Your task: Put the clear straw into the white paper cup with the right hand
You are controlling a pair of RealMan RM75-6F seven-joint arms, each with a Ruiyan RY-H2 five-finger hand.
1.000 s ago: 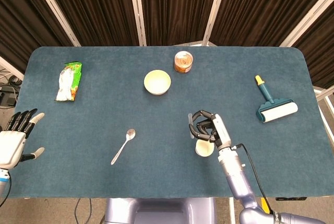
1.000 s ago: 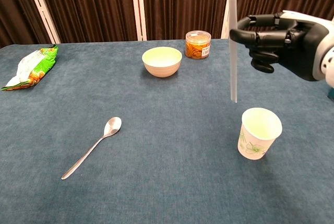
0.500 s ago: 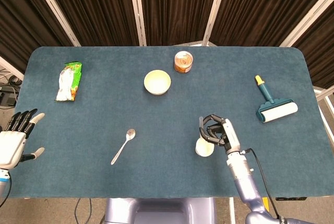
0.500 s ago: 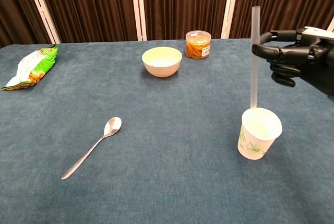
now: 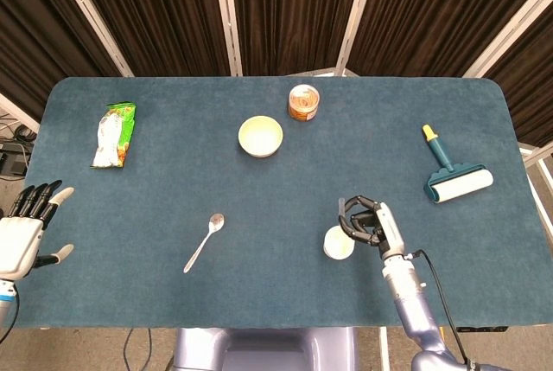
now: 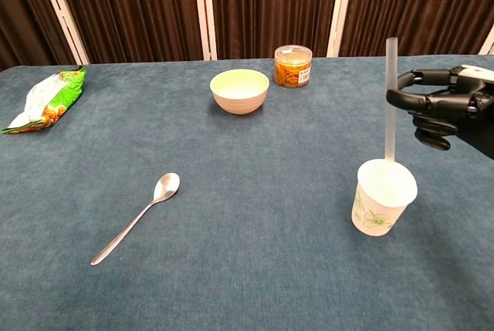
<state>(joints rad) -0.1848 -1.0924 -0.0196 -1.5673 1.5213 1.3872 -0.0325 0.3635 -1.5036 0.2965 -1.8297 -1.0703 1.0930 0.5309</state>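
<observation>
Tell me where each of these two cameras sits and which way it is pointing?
Head view: high above the near edge, looking steeply down on the whole table; shows the left hand and the right hand with its forearm.
Chest view: low at the near edge, looking slantwise down across the table toward the curtains; shows only the right hand, its fingers pinching the clear straw.
Both share: white paper cup, spoon, bowl, jar, snack bag.
</observation>
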